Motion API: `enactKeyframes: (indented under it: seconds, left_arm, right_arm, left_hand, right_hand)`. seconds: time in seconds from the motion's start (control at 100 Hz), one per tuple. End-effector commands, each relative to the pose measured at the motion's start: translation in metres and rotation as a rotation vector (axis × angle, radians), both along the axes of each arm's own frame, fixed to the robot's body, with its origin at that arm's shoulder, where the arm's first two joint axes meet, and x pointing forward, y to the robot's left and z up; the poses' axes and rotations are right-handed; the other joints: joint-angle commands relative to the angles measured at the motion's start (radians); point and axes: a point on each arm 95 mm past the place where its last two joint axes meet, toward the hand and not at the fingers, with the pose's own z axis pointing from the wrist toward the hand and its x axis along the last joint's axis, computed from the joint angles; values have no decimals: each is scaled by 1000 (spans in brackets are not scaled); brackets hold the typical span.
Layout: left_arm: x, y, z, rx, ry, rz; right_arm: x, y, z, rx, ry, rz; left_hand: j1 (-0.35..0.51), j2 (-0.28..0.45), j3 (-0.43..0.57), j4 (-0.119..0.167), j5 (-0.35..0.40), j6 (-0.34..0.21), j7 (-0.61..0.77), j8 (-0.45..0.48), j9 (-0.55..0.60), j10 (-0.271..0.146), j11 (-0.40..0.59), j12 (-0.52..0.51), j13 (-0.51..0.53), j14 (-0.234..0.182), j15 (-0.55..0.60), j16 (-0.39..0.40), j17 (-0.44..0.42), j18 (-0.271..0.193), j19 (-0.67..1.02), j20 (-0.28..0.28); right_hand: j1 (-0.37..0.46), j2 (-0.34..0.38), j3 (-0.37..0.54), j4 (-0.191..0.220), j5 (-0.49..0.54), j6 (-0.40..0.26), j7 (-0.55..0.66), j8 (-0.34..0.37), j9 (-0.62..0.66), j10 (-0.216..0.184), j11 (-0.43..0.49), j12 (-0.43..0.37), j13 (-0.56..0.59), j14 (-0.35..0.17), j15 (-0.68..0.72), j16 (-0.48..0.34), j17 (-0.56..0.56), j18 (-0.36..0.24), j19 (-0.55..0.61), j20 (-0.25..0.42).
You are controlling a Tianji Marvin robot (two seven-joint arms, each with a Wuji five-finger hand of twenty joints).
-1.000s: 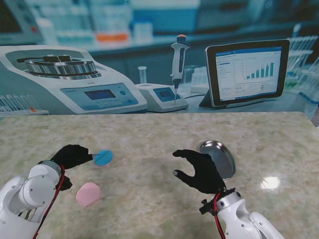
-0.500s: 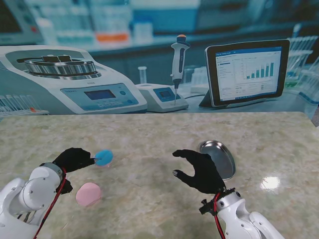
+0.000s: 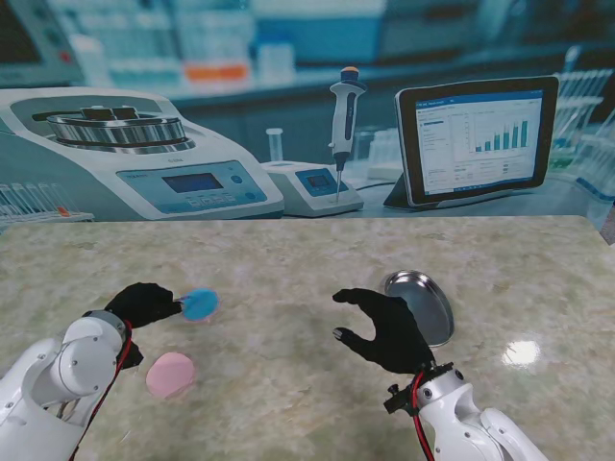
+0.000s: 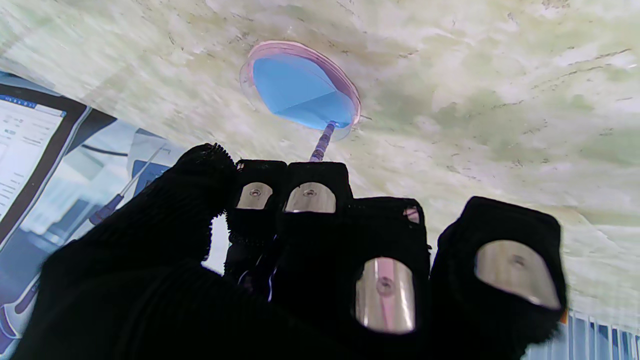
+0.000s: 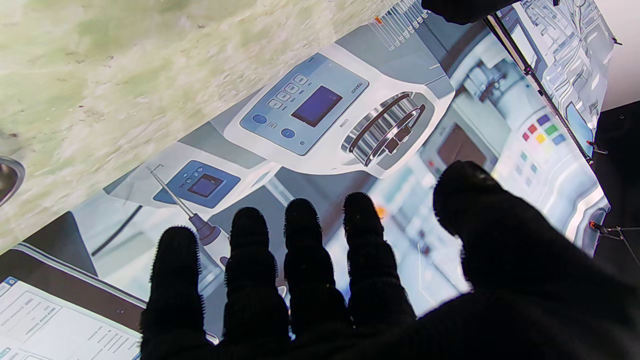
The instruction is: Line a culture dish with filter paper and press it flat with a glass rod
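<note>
The left hand (image 3: 144,303) grips the glass rod (image 4: 322,142), whose tip touches the blue filter paper (image 4: 300,92) inside the culture dish (image 4: 347,90). The right hand (image 3: 389,329), fingers spread and empty, hovers right of the dish, beside a metal tray (image 3: 430,305).

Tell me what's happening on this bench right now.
The left hand holds a glass rod, its tip at the edge of the blue filter paper inside a clear dish. The paper shows a crease, so it does not look fully flat yet. The right hand hovers open beside a metal tray, holding nothing. A pink disc lies nearer to me, untouched.
</note>
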Motion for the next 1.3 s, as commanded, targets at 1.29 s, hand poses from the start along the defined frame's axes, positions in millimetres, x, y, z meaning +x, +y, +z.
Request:
enactKeyframes:
  seconds: [1.29]
  left_arm:
    - [-6, -4, 1, -26, 8, -18]
  right_arm:
    - [-2, 2, -1, 8, 6, 0]
  left_hand:
    - [4, 25, -4, 27, 26, 170, 92, 22, 90, -155, 108, -9, 66, -164, 84, 4, 51, -22, 205, 3]
  right_hand:
    - [-9, 19, -3, 16, -25, 10, -19, -14, -29, 8, 7, -9, -24, -20, -6, -15, -7, -21, 9, -13]
